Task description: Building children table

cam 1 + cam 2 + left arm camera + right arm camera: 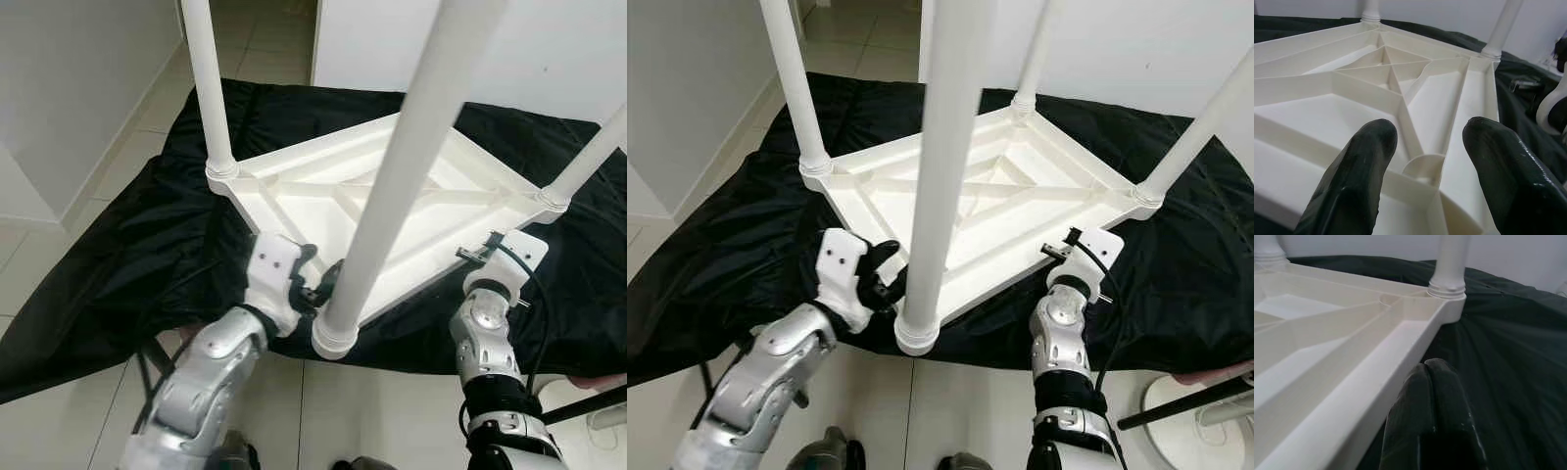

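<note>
A white plastic children's table (257, 201) lies upside down on a black cloth (118, 255), its white legs pointing up. The nearest leg (392, 186) stands in the near corner socket (335, 338). My left gripper (323, 284) sits at that corner, just left of the leg's base. Its fingers (1364, 161) are open and point over the ribbed underside, holding nothing. My right gripper (1432, 382) is shut, its fingers pressed together beside the table's near right rim (1400, 357), close to the right corner leg (1449, 264). It is not around the rim.
White walls stand at the left and behind the cloth (715, 225). Tiled floor (372, 411) lies in front of it. A white round base (1195, 411) with a black rod (1185, 403) across it sits at the near right.
</note>
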Tool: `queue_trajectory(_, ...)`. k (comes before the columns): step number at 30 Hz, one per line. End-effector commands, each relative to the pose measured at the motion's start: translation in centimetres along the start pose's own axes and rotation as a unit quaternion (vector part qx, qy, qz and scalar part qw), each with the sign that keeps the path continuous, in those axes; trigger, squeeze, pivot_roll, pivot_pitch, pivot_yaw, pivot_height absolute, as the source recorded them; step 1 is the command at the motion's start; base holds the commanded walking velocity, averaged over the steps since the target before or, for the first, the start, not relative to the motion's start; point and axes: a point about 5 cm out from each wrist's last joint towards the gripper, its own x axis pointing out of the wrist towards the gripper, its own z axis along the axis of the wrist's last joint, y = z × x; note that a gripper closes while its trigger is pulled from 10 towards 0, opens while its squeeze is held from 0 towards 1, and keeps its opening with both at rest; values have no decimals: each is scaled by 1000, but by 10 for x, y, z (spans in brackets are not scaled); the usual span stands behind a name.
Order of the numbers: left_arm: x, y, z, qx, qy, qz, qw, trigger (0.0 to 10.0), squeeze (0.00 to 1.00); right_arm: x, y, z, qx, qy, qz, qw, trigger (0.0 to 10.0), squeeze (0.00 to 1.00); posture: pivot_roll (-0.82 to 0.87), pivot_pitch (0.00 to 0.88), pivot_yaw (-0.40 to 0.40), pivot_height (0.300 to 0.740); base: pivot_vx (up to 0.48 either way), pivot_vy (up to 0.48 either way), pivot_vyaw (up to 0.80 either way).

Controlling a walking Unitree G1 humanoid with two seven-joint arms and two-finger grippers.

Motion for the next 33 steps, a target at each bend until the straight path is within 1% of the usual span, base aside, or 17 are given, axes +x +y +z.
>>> queue_trajectory(1, 6, -10, -5, 2, 1, -68, 998, 10000, 0, 3, -5, -4, 5, 12, -22, 1000, 10000, 0, 63, 52, -49, 740, 0, 0, 0)
queue_trajectory(5, 11, -10, -7, 2, -3, -73, 997, 10000, 0, 4, -5, -6, 8, 20, -28, 999, 10000, 0, 64, 54, -49, 740, 0, 0, 0)
queue_trajectory(6, 18, -10, -7, -18, -15, -89, 996, 10000, 0, 7, -4, -9, 14, 37, -23, 999, 10000, 0, 59, 70, -57, 740, 0, 0, 0)
queue_trajectory(10, 21, -11, -5, -32, -22, -110, 993, 10000, 0, 10, -4, -11, 18, 48, -20, 998, 10000, 0, 56, 77, -61, 740, 0, 0, 0)
queue_trajectory(11, 23, -11, -5, -35, -24, -121, 992, 10000, 0, 11, -5, -12, 19, 53, -19, 998, 10000, 0, 56, 77, -61, 740, 0, 0, 0)
queue_trajectory(12, 24, -14, -2, -46, -30, -151, 987, 10000, 0, 15, -2, -14, 26, 69, 0, 997, 10000, 0, 55, 82, -62, 740, 0, 0, 0)
queue_trajectory(13, 24, -14, -2, -46, -30, -151, 987, 10000, 0, 15, -2, -14, 26, 69, 0, 997, 10000, 0, 55, 82, -62, 740, 0, 0, 0)
queue_trajectory(15, 22, -22, 2, -60, -35, -190, 979, 10000, 0, 20, -3, -17, 21, 87, 17, 996, 10000, 0, 44, 96, -58, 740, 0, 0, 0)
queue_trajectory(18, 22, -23, 2, -59, -37, -197, 978, 10000, 0, 22, -6, -18, 19, 95, 11, 995, 10000, 0, 44, 96, -58, 740, 0, 0, 0)
queue_trajectory(20, 23, -26, 4, -66, -42, -203, 976, 10000, 0, 25, -6, -19, 17, 99, 23, 995, 10000, 0, 37, 101, -52, 740, 0, 0, 0)
queue_trajectory(21, 24, -28, 5, -70, -46, -206, 975, 10000, 0, 27, -5, -18, 15, 101, 39, 994, 10000, 0, 32, 102, -49, 740, 0, 0, 0)
queue_trajectory(22, 24, -28, 5, -70, -46, -206, 975, 10000, 0, 27, -5, -18, 15, 101, 39, 994, 10000, 0, 32, 102, -49, 740, 0, 0, 0)
queue_trajectory(23, 25, -30, 7, -74, -52, -211, 973, 10000, 0, 29, -4, -18, 11, 105, 57, 993, 10000, 0, 29, 103, -48, 740, 0, 0, 0)
queue_trajectory(28, 25, -34, 13, -80, -62, -221, 970, 10000, 0, 33, -5, -17, 4, 103, 80, 991, 10000, 0, 25, 103, -46, 740, 0, 0, 0)
queue_trajectory(30, 24, -37, 18, -81, -67, -227, 968, 10000, 0, 36, -3, -14, -6, 93, 108, 990, 10000, 0, 26, 103, -45, 740, 0, 0, 0)
queue_trajectory(31, 24, -37, 18, -81, -67, -227, 968, 10000, 0, 36, -3, -14, -6, 93, 108, 990, 10000, 0, 26, 103, -45, 740, 0, 0, 0)
queue_trajectory(33, 24, -40, 20, -81, -68, -232, 967, 10000, 0, 37, 0, -12, -16, 83, 130, 988, 10000, 0, 27, 101, -43, 740, 0, 0, 0)
